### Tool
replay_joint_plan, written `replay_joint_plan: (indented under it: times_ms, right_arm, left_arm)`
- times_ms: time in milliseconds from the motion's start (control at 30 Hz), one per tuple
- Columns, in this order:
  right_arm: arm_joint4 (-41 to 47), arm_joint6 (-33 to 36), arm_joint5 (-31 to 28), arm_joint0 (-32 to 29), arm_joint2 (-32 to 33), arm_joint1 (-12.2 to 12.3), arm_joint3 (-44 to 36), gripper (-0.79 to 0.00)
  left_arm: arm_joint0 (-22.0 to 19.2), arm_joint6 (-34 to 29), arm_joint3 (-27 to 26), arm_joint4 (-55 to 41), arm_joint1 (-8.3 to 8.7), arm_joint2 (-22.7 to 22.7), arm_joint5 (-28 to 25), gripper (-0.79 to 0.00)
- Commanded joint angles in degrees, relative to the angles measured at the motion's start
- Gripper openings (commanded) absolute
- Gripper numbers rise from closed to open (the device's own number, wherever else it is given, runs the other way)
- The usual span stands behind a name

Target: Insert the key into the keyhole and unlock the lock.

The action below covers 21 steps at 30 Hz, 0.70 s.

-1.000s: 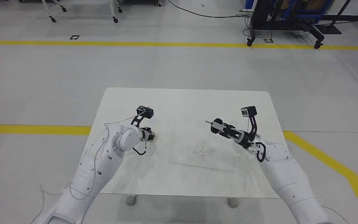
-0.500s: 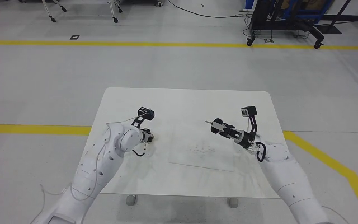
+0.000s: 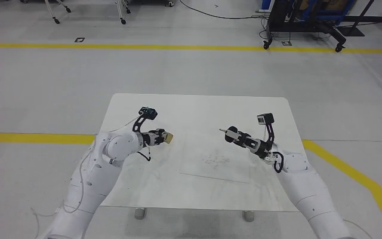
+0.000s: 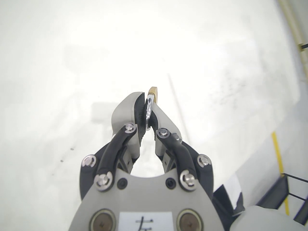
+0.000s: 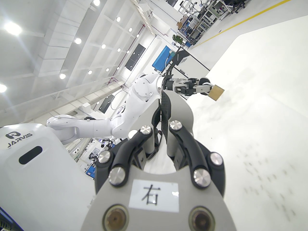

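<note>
A brass padlock (image 3: 169,137) hangs in the air over the left half of the white table (image 3: 197,107). My left gripper (image 3: 160,137) is shut on its silver shackle (image 4: 148,111), and the brass body (image 4: 153,94) sticks out past the fingertips. In the right wrist view the padlock (image 5: 216,92) shows farther off, held by the left gripper (image 5: 203,88). My right gripper (image 3: 230,134) sits over the right half of the table, shut on a thin key (image 3: 222,130) that points toward the padlock. In the right wrist view the right gripper (image 5: 164,102) has its jaws pressed together and the key is hidden.
A faint rectangular sheet outline (image 3: 215,161) with dark scuff marks (image 5: 262,167) lies on the table between the arms. The near table edge (image 3: 197,207) runs below both arms. Yellow floor lines pass beside the table.
My left arm has raised the padlock from the table and swung it out toward the middle, so its brass body now faces the right gripper. The right arm has kept still.
</note>
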Motion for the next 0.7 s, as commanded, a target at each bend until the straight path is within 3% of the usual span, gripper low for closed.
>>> replay_joint_plan:
  times_ms: [0, 267, 367, 667]
  right_arm:
    - [0.0, 0.0, 0.0, 0.0, 0.0, 0.0, 0.0, -0.785]
    - [0.0, 0.0, 0.0, 0.0, 0.0, 0.0, 0.0, -0.785]
    - [0.0, 0.0, 0.0, 0.0, 0.0, 0.0, 0.0, -0.785]
    - [-0.1, -2.0, 1.3, -0.2, -0.3, -0.2, -1.0, -0.785]
  left_arm:
    - [0.9, -0.8, 1.5, -8.9, 0.49, -3.4, -6.1, -0.785]
    - [1.0, -8.6, 7.3, -27.8, 1.71, -8.1, -20.7, -0.785]
    - [0.7, -2.3, 5.6, -15.2, 2.31, -9.1, -18.4, -0.785]
    - [1.9, -1.1, 4.8, -17.8, 2.19, -8.4, -18.1, -0.785]
